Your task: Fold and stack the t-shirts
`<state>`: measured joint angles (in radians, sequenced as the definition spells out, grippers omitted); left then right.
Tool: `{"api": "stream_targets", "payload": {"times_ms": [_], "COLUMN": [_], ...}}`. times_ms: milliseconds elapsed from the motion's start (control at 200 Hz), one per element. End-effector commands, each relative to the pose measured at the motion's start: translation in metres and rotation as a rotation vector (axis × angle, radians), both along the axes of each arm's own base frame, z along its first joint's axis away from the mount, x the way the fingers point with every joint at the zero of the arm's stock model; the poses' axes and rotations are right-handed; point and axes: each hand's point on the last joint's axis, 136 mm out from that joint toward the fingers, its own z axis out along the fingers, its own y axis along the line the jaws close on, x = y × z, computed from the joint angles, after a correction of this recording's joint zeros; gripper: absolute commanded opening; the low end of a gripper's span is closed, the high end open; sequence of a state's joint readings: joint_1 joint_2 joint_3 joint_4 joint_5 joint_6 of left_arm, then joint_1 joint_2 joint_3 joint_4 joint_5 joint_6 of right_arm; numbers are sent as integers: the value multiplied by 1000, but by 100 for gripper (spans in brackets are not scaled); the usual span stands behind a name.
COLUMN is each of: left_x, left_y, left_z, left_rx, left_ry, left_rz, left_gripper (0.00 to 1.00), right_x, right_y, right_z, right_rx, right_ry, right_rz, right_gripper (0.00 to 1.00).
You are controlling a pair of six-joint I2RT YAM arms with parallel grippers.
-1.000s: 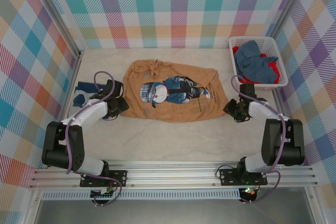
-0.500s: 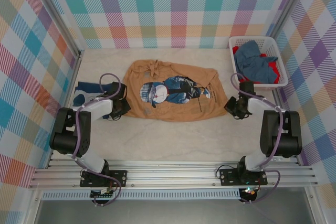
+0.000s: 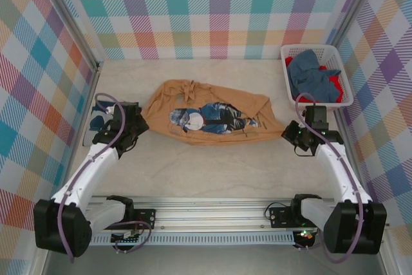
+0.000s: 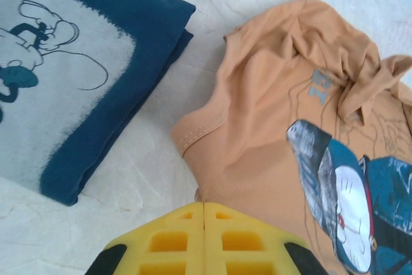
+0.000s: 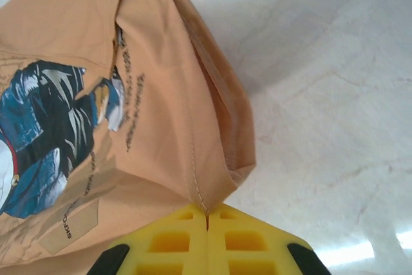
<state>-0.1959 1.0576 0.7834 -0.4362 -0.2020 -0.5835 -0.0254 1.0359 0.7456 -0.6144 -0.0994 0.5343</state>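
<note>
The left pincer [image 4: 204, 207] is clamped on the left edge of the tan shirt [image 3: 206, 117], and the right pincer [image 5: 206, 210] is clamped on its right hem corner. The shirt lies rumpled mid-surface [image 3: 212, 172], its long axis running left to right: neck end left, hem right, the printed figure's head pointing left. A folded navy shirt [image 4: 96, 62] lies near its left end, not touching. A blue shirt [image 3: 312, 75] and a red shirt [image 3: 332, 83] sit in the basket [image 3: 293, 48].

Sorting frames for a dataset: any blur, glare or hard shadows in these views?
Top external: evenly lit and sharp, with only faint shadows beside the tan t-shirt. Left wrist: that shirt and the navy t-shirt are crisp, with no glare. Right wrist: a soft shadow falls on the table beside the shirt's hem, and there is a bright glare patch at lower right.
</note>
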Motion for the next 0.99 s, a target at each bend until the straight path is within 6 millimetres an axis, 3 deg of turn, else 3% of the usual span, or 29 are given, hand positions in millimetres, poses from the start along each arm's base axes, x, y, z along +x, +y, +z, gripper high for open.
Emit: {"api": "stream_targets", "payload": {"times_ms": [0, 160, 380, 525, 690, 990], "left_x": [-12, -2, -18, -22, -23, -22], "left_y": [5, 2, 0, -6, -5, -7], "left_z": [-7, -37, -62, -68, -63, -60], "left_rx": [21, 26, 27, 11, 13, 9], "left_ry": [54, 148, 221, 241, 228, 218], "left_rz": [21, 29, 7, -23, -29, -35], "left_gripper": [0, 0, 0, 0, 0, 0], "right_x": [-16, 8, 7, 18, 18, -2], "right_y": [4, 5, 12, 8, 0, -6], "right_z": [-12, -48, -86, -85, -67, -69], "right_rx": [4, 12, 50, 24, -18, -12], "right_ry": [89, 195, 300, 262, 192, 201], "right_rz": [28, 44, 66, 64, 35, -40], "right_gripper": [0, 0, 3, 16, 29, 30]}}
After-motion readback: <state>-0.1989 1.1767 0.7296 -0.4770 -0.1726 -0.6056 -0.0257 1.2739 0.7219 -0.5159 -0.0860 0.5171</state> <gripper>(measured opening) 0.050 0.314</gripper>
